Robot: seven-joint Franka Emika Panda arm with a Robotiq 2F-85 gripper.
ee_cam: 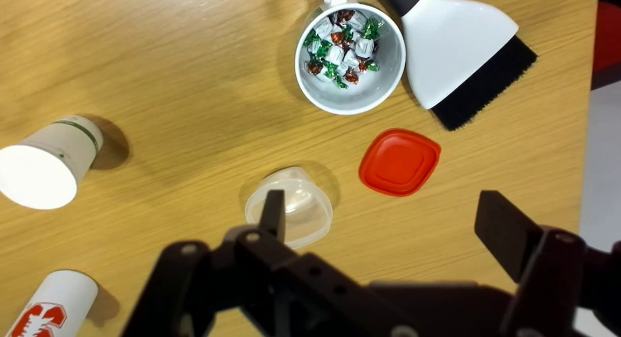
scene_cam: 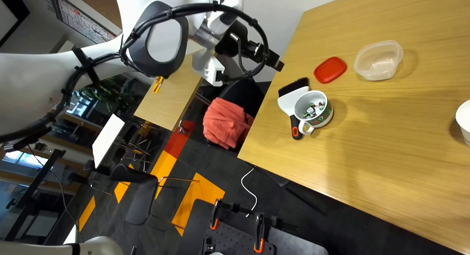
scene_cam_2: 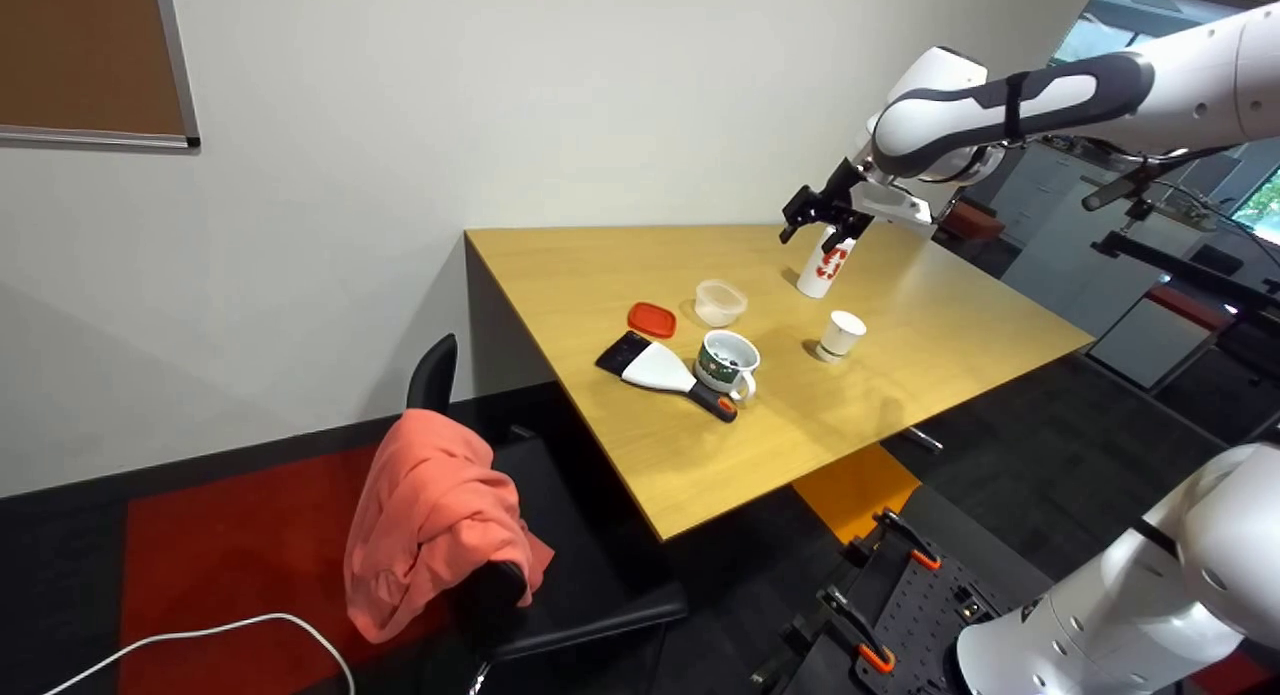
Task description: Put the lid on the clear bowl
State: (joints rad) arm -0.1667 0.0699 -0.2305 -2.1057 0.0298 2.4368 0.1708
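The lid is a red rounded square lying flat on the table in both exterior views (scene_cam: 330, 70) (scene_cam_2: 652, 320) and in the wrist view (ee_cam: 400, 162). The clear bowl stands upright beside it, a short gap away, in both exterior views (scene_cam: 378, 62) (scene_cam_2: 719, 303). In the wrist view the clear bowl (ee_cam: 308, 213) is partly hidden behind one finger. My gripper (ee_cam: 382, 196) is open with nothing between its fingers. It is held above the table, apart from both things, and shows in both exterior views (scene_cam: 279, 63) (scene_cam_2: 808, 241).
A mug (ee_cam: 349, 60) of wrapped candies stands near the lid, touching or close to a white brush (ee_cam: 458, 51) with black bristles. A white paper cup (ee_cam: 53, 157) and a white bottle with a red logo (scene_cam_2: 826, 263) stand on the wooden table (scene_cam_2: 560, 265). A wall rises behind.
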